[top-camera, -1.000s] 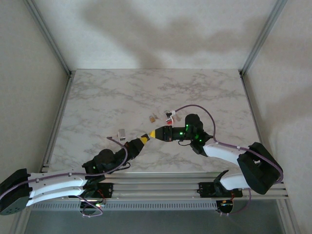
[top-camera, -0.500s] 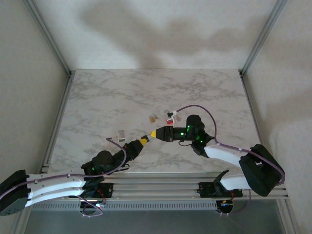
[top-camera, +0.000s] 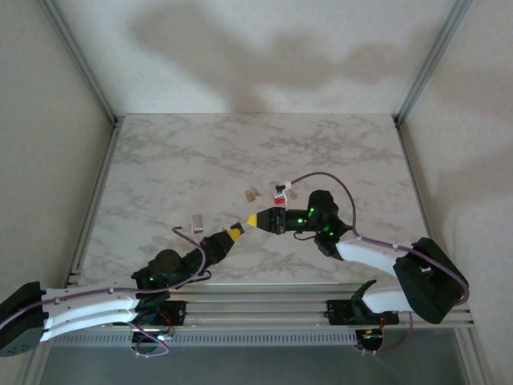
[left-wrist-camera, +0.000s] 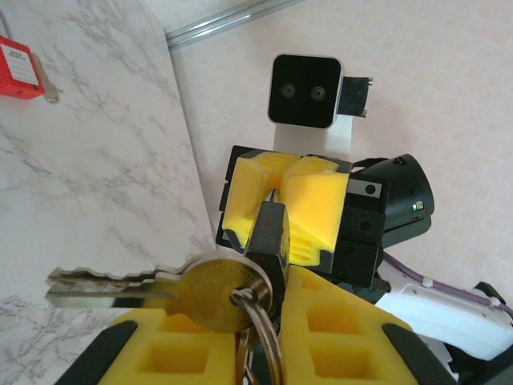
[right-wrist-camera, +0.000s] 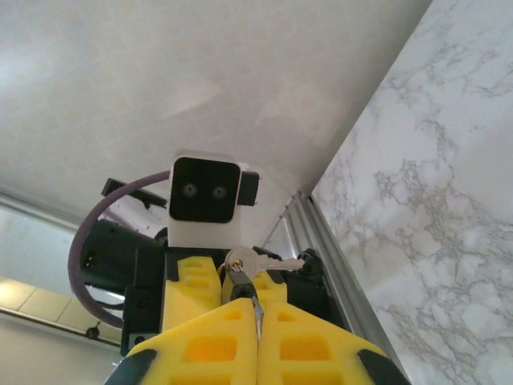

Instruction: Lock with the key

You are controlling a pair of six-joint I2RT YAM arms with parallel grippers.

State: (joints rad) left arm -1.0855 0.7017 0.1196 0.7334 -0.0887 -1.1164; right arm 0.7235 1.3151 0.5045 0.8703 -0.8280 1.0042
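The key (left-wrist-camera: 160, 285), with a brass head and a worn silver blade, lies level above the table, its head just outside the jaws of the left gripper (top-camera: 234, 233). The ring (left-wrist-camera: 268, 341) through its head runs between the fingers of the left gripper. The red padlock (left-wrist-camera: 18, 68) lies flat on the table, apart.

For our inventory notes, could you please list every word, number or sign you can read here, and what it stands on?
Red padlock: a white label with dark print, too small and blurred to read.
Key: no stamp or number can be made out on its brass head or blade.
No other legible text.
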